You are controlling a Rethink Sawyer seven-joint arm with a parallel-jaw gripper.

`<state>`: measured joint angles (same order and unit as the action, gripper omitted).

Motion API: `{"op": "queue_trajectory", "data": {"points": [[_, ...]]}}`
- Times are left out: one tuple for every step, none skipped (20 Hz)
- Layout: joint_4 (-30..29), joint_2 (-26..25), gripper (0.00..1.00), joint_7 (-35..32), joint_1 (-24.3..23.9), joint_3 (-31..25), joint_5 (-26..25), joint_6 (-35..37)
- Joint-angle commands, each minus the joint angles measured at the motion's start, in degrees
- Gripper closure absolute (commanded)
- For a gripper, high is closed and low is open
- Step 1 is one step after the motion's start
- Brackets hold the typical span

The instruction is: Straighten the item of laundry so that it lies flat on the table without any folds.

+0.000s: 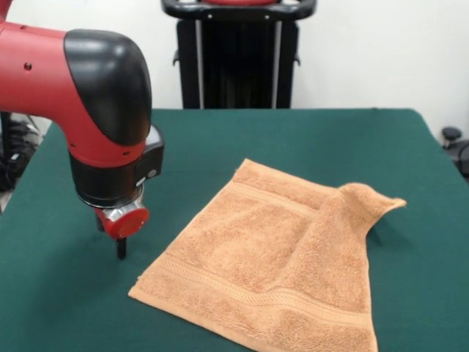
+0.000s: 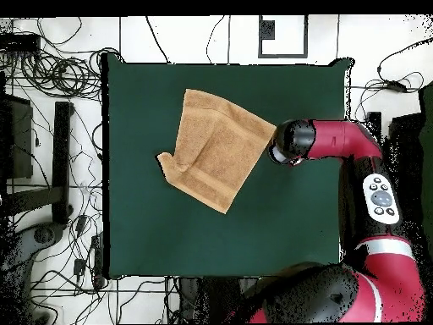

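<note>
The light orange-tan towel [image 1: 271, 271] lies spread on the dark green table [image 1: 308, 132], turned like a diamond, with woven bands near two opposite edges. Its right corner [image 1: 366, 202] is bunched up and folded over, standing off the cloth. In the overhead view the towel [image 2: 216, 148] shows this fold at its left corner [image 2: 169, 162]. My gripper [image 1: 119, 246] hangs from the red and black wrist just above the table, a little left of the towel's left corner and apart from it. It holds nothing that I can see. In the overhead view the wrist [image 2: 287, 142] hides the gripper, beside the towel's right corner.
The robot's black pedestal [image 1: 238, 51] stands behind the table's far edge. The red arm [image 2: 372, 182] reaches in along the table's right side in the overhead view. Cables [image 2: 51, 72] lie on the floor beyond the table's left edge.
</note>
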<state>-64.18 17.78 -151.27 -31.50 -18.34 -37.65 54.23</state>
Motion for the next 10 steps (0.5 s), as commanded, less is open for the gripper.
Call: {"op": "queue_trajectory", "data": {"points": [[-7.51,-0.86,0.00,12.30,1.11,-7.41,3.28,-5.82],[-7.52,-0.93,0.00,12.30,1.09,-7.49,3.48,-6.10],[-7.40,-1.08,0.00,12.40,1.11,-7.54,3.67,-6.28],[-7.36,-1.16,0.00,12.60,1.08,-7.56,3.87,-6.46],[-7.30,-1.12,0.00,12.64,1.20,-7.48,4.00,-6.57],[-7.37,-0.96,0.00,12.62,1.27,-7.43,4.15,-6.60],[-7.44,-0.79,0.00,12.59,1.34,-7.38,4.29,-6.63],[-7.60,-0.49,0.00,12.55,1.35,-7.45,4.56,-6.57],[-7.98,-0.04,0.00,12.34,1.46,-7.46,4.79,-6.57],[-8.21,0.21,0.00,12.16,1.53,-7.51,5.04,-6.53]]}}
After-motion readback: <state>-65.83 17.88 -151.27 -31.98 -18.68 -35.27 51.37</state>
